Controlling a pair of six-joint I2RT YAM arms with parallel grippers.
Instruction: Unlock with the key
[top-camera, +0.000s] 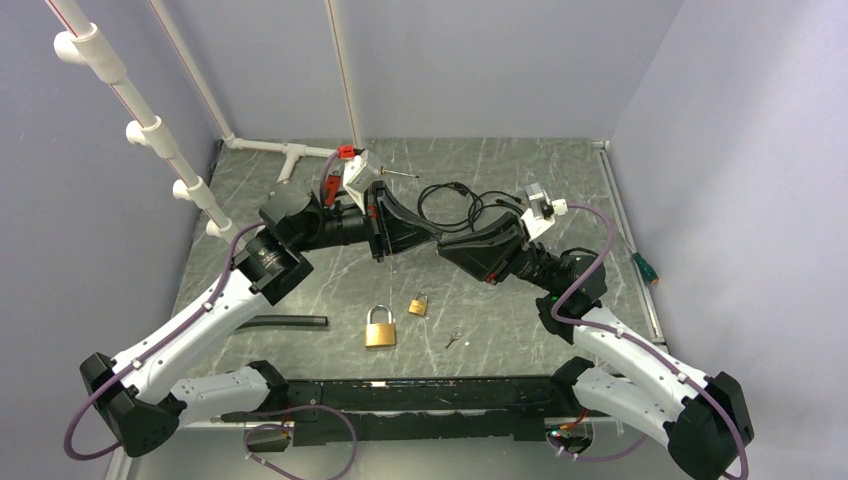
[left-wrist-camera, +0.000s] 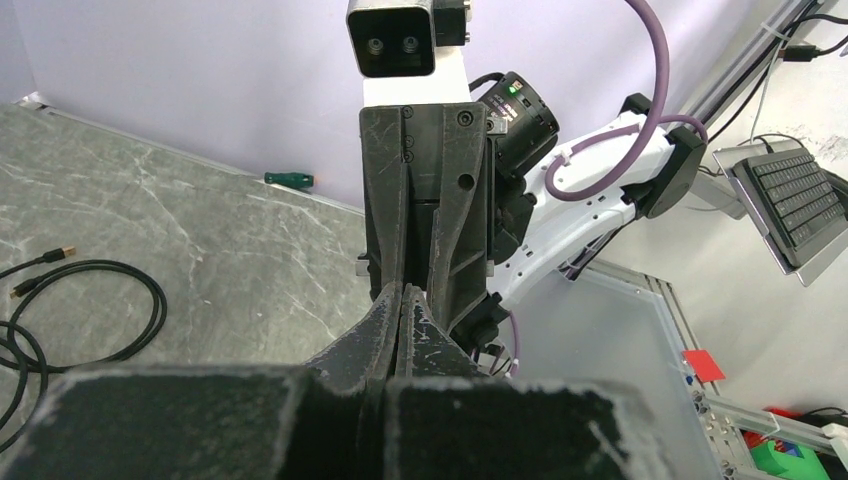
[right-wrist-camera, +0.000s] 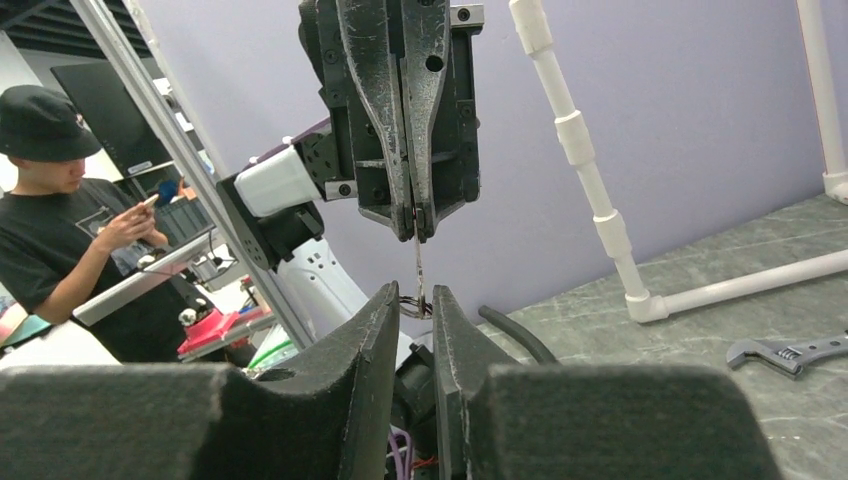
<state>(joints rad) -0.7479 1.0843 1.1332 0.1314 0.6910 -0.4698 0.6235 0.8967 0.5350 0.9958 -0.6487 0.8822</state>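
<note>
My left gripper (top-camera: 436, 237) and right gripper (top-camera: 444, 244) meet tip to tip high above the table's middle. In the right wrist view the left gripper (right-wrist-camera: 413, 232) is shut on a thin key (right-wrist-camera: 418, 262), seen edge-on, with its ring hanging between the slightly parted right fingers (right-wrist-camera: 375, 330). The right gripper (right-wrist-camera: 412, 292) is open around the ring. In the left wrist view the left gripper (left-wrist-camera: 404, 288) is closed and the key is hidden. A large brass padlock (top-camera: 379, 328) and a small one (top-camera: 418, 304) lie on the table, with another small key (top-camera: 454, 340) beside them.
A coiled black cable (top-camera: 460, 202) lies behind the grippers. A black tube (top-camera: 287, 321) lies at front left. A green-handled screwdriver (top-camera: 645, 267) is at the right edge, a wrench (right-wrist-camera: 785, 352) at the back. White PVC pipes (top-camera: 150, 130) stand at left.
</note>
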